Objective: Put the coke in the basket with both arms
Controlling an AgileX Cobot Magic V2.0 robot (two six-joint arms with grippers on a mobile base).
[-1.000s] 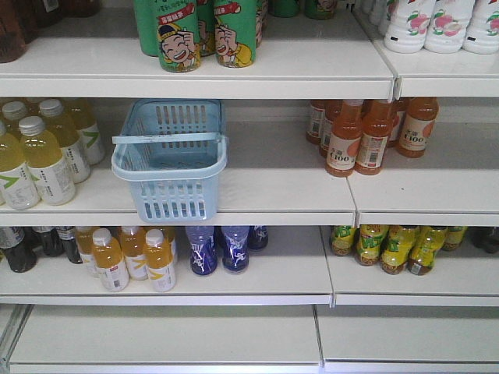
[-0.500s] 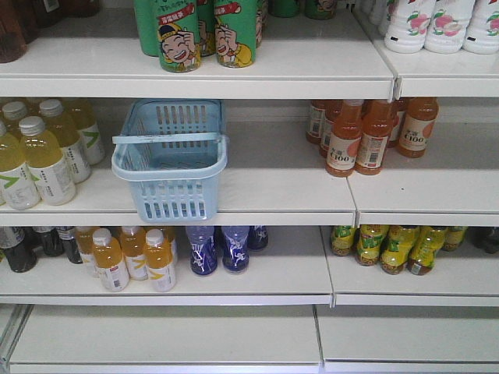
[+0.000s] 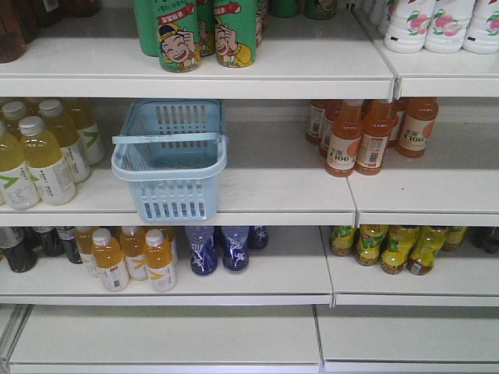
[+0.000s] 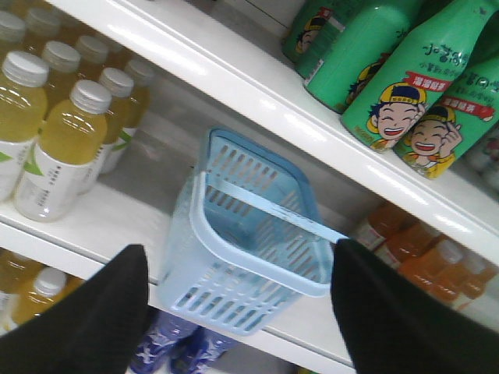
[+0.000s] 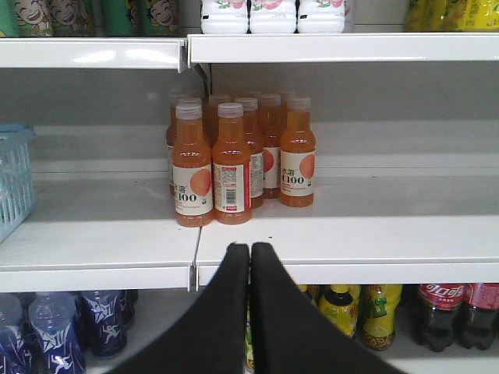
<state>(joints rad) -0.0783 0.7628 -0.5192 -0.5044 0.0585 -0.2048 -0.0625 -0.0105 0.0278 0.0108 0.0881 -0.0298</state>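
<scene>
1. Basket (image 3: 175,199) – light blue with slotted sides. It sits on the middle shelf (image 3: 288,187), and its front wall pokes slightly past the shelf lip. Its flat handle (image 3: 168,138) lies across the open top.
2. The basket has neighbours on that shelf. Yellow drink bottles (image 3: 35,156) stand just beside it on the left, and orange bottles (image 3: 366,132) stand well apart to the right.
3. On the shelf above the basket I see green bottles with a cartoon face (image 3: 179,35). Blue bottles (image 3: 218,249) stand on the shelf below it.
4. Left hand (image 4: 239,246) – spread wide, nothing between the fingers. In the left wrist view one black finger (image 4: 93,319) sits low on the left and the other low on the right. They frame the basket (image 4: 226,288) without touching it.
5. Right hand (image 5: 249,257) – the fingers are pressed together tip to tip and pinch nothing. It points at the shelf edge below the orange bottles (image 5: 234,160), apart from them.
6. In the right wrist view only a corner of the basket (image 5: 12,179) shows at the far left. Dark cola bottles with red labels (image 5: 444,312) stand on the lower shelf to the right.
</scene>
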